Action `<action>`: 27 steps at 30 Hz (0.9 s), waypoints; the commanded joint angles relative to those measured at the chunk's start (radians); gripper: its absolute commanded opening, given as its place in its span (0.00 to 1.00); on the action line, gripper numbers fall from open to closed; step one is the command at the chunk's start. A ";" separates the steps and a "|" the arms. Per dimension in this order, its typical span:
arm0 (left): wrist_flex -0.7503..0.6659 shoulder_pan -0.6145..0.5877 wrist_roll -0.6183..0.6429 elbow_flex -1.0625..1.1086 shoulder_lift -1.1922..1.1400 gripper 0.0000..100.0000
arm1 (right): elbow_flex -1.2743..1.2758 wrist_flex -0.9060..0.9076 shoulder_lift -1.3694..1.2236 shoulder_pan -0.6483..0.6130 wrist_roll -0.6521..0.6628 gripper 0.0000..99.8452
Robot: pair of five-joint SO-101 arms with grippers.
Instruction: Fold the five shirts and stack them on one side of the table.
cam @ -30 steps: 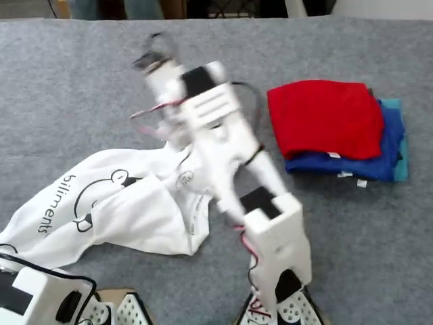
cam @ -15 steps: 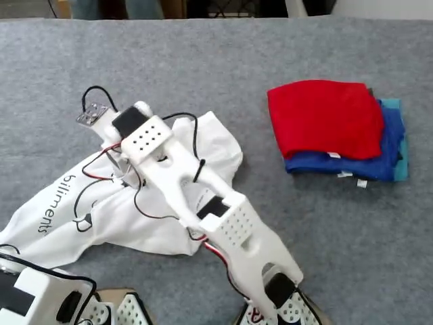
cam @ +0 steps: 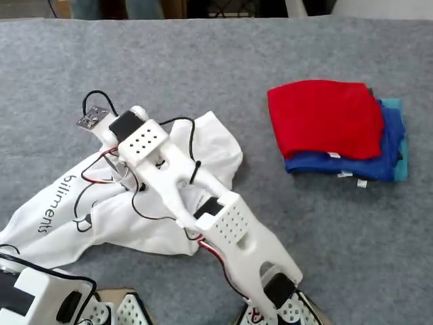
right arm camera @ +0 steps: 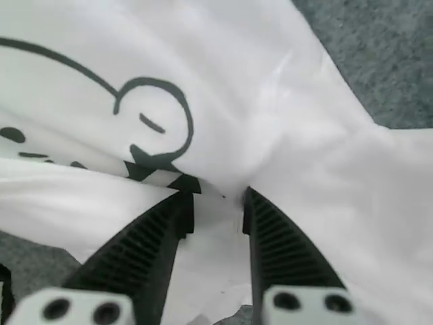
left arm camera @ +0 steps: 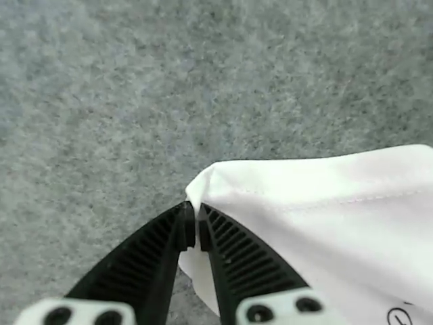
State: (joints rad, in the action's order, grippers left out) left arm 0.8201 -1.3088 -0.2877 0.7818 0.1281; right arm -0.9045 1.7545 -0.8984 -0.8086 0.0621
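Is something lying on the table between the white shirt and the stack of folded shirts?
Nothing visible does. Only bare grey table separates the white shirt from the stack. The right arm lies across the shirt itself, not in that gap.

We see a grey, felt-like covering [cam: 203, 61] spread across nearly the whole frame. Along the top edge we make out wood [cam: 62, 8] at upper left and something white [cam: 385, 5] at upper right.
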 commanded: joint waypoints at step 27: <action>-0.014 0.001 0.000 0.002 0.029 0.03 | 0.825 -0.123 0.513 -0.031 -0.021 0.10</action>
State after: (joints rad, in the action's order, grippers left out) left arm 0.8201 -1.3088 -0.2877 0.7818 0.1281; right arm -0.1005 1.6732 -0.4381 -0.8516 0.0391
